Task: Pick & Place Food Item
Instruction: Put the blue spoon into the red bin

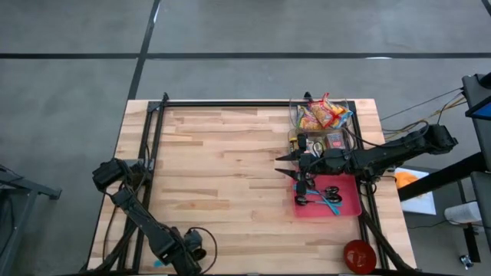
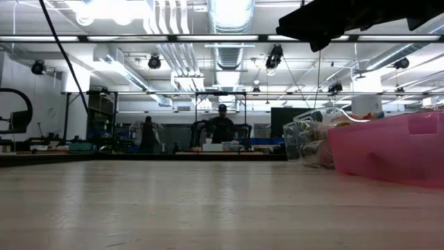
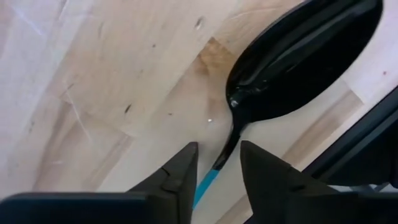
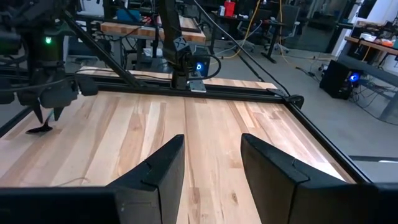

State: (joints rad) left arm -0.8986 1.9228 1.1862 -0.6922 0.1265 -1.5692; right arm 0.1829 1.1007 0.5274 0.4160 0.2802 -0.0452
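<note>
Left gripper [image 3: 214, 171] at near table edge, fingers closing around the black spoon with blue handle [image 3: 298, 62]. Right gripper [image 4: 211, 162] released, empty, beside pink plastic tray [image 1: 349, 205] holding spoons [image 1: 326, 195]; clear snack bin [image 1: 322, 116] behind.

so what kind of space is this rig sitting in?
Looks like a robotics lab or workshop, not a kitchen. The low view shows exposed ceiling ducts and people at benches behind the wooden table; the right wrist view shows another workbench and cables on a concrete floor.
</note>
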